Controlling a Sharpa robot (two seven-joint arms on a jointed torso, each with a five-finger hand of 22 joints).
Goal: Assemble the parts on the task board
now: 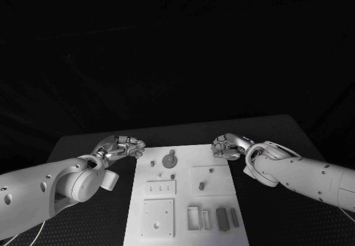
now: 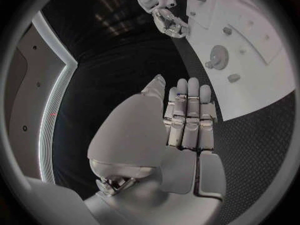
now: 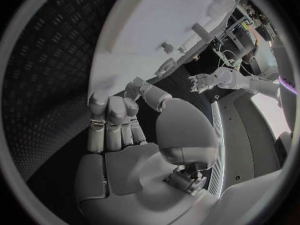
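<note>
The white task board (image 1: 231,205) lies in the middle of the black table, and the left wrist view shows it too (image 2: 269,80). A round toothed part (image 1: 169,160) (image 2: 217,58) sits near its far edge, with small pegs (image 1: 152,164) beside it. Two grey bars (image 1: 222,219) and two hollow white frames lie in a row at the near end. My left hand (image 1: 123,147) (image 2: 186,120) hovers off the board's far left corner. My right hand (image 1: 228,146) (image 3: 115,122) hovers at the far right corner. In both hands the fingers lie side by side, loosely bent, and hold nothing.
A square white plate (image 1: 158,217) with holes sits on the board's left half, and a slotted one (image 1: 160,188) lies above it. Black textured table (image 1: 89,225) flanks the board on both sides. Each wrist view catches the other hand across the board (image 2: 169,24) (image 3: 204,81).
</note>
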